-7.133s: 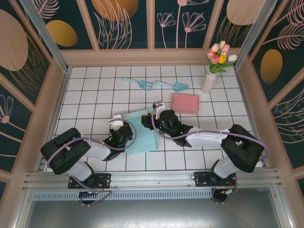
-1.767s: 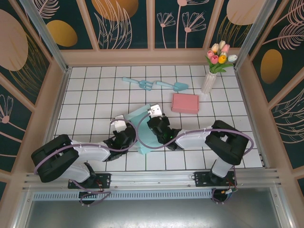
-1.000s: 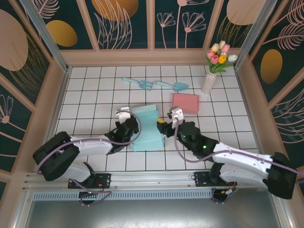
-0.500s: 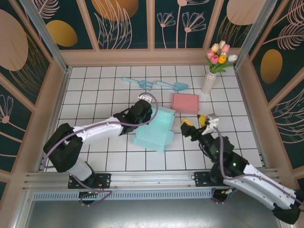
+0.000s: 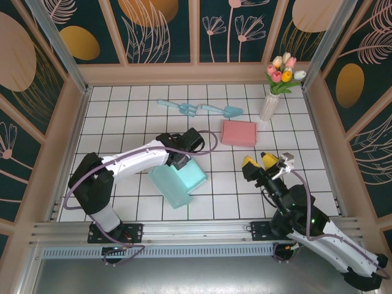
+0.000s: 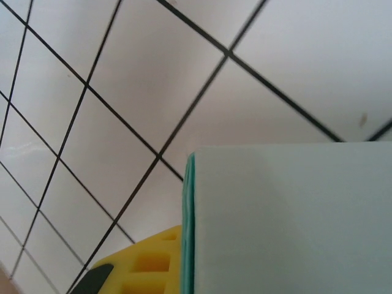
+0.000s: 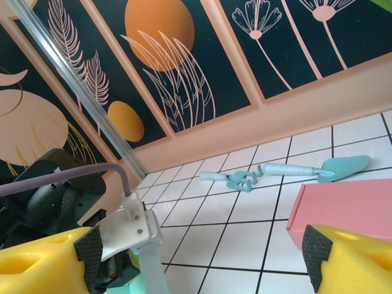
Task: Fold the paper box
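Teal paper box (image 5: pixel 177 180) sits on the white tiled desk (image 5: pixel 122 122), a bit front of centre, turned askew to the grid lines, partly folded up so it has a pale top face and a darker side wall showing. The left arm reaches out long from its base to the far edge of the box. The left hand (image 5: pixel 185 158) is there with fingers pressed together on a box wall. In the left wrist view a yellow finger (image 6: pixel 147 269) is tight against the edge of the teal panel (image 6: pixel 294 220); the other finger is hidden behind that panel. The right hand (image 5: pixel 259 162) is off to the right of the box, well apart from it and holding nothing, with its yellow fingers (image 5: pixel 248 162) spread wide and raised over bare tiles. In the right wrist view the same hand (image 7: pixel 196 269) has a yellow finger at each lower corner and a wide gap between them. A closed pink box (image 5: pixel 239 132) lies flat behind and right of the teal one, not touching it. A blue garden fork (image 5: pixel 180 108) and a blue trowel (image 5: pixel 223 111) lie side by side further back on the desk. A white vase (image 5: pixel 268 105) of tulips (image 5: pixel 283 70) stands upright at the back right, near the pink box.
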Robot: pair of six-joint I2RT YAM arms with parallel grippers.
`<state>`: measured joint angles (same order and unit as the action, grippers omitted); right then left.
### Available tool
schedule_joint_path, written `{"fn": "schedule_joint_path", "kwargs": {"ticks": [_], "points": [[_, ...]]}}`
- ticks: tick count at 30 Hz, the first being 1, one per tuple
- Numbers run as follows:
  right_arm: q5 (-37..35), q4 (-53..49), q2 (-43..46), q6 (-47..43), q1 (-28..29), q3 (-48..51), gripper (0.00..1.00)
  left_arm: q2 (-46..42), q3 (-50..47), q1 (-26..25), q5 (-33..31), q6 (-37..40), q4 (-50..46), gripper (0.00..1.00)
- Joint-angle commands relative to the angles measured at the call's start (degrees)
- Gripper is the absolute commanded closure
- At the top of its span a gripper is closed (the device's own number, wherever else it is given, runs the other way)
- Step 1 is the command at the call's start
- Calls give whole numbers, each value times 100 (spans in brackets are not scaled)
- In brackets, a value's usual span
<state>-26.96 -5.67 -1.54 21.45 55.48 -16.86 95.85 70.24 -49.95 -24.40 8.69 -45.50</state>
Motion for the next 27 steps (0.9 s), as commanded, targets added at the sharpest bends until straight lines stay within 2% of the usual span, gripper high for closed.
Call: {"fn": "schedule_joint_path", "kwargs": {"ticks": [1, 9, 13, 17, 19, 20, 23, 27], "points": [[34, -57, 110, 105, -4, -74, 13, -25, 167, -56, -5, 735, -816, 100], [-101, -93, 112, 87, -7, -55, 13, 817, 844, -57, -180, 1422, -957, 100], [-125, -79, 111, 83, -12, -28, 13, 1582, 1411, -56, -414, 1648, -843, 100], [-167, -99, 110, 70, -11, -29, 13, 2343, 2077, -58, -684, 1838, -742, 95], [-186, -109, 111, 61, -11, -29, 13, 2582, 2348, -48, -825, 1930, -753, 88], [-197, -112, 111, 61, -11, -28, 13, 2686, 2481, -48, -915, 1967, -780, 80], [-196, -101, 116, 61, -11, -26, 13, 2778, 2704, -30, -1075, 2027, -788, 66], [-153, -84, 110, 70, -11, -26, 13, 2664, 2706, -23, -1318, 2050, -656, 60]]}}
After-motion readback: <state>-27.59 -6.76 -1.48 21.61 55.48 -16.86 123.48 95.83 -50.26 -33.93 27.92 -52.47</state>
